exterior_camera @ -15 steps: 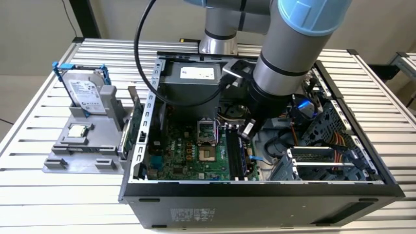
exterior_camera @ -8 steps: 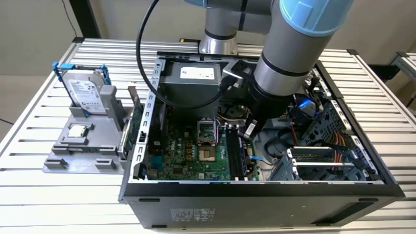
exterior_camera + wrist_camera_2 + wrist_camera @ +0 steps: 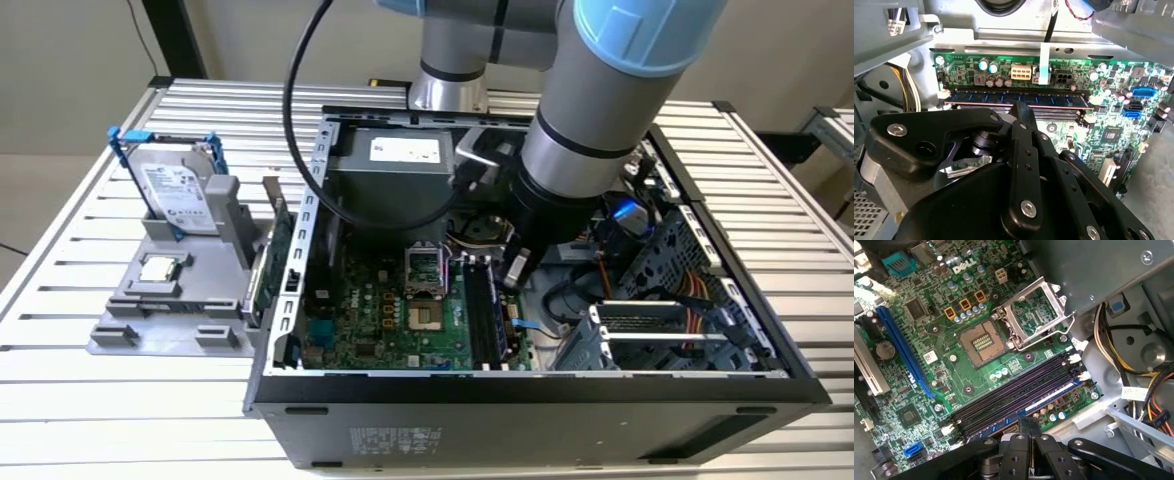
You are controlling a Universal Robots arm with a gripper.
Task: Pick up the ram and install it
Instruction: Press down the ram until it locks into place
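One ram [image 3: 1019,98] stick is sitting in the memory slot closest to the case's side wall, running the length of that slot. It lies alongside the empty dark slots [image 3: 1009,400] on the green board [image 3: 954,385].

The pincer [image 3: 1029,429] has its fingers pressed together with nothing pinched between them. In the second wrist view the tip sits right on the stick's top edge, about mid-length. Looks to me like the seating push rather than the carry.

To do this well, I'd say the force has to go straight down into the slot with the stick kept upright, not leaning toward the neighbouring slots. The white end clips [image 3: 1085,376] are the thing to watch. I can't tell from here if they've snapped in.

Room is tight. On one side there's the grey metal wall with its bundle of cables [image 3: 1149,395] just beside the slot. On the other side, past the empty slots, is the open processor socket [image 3: 983,342] with its raised metal frame [image 3: 1036,315]. In the exterior view the power supply box [image 3: 394,165] sits near the arm, so straight up looks like the only clear way out.
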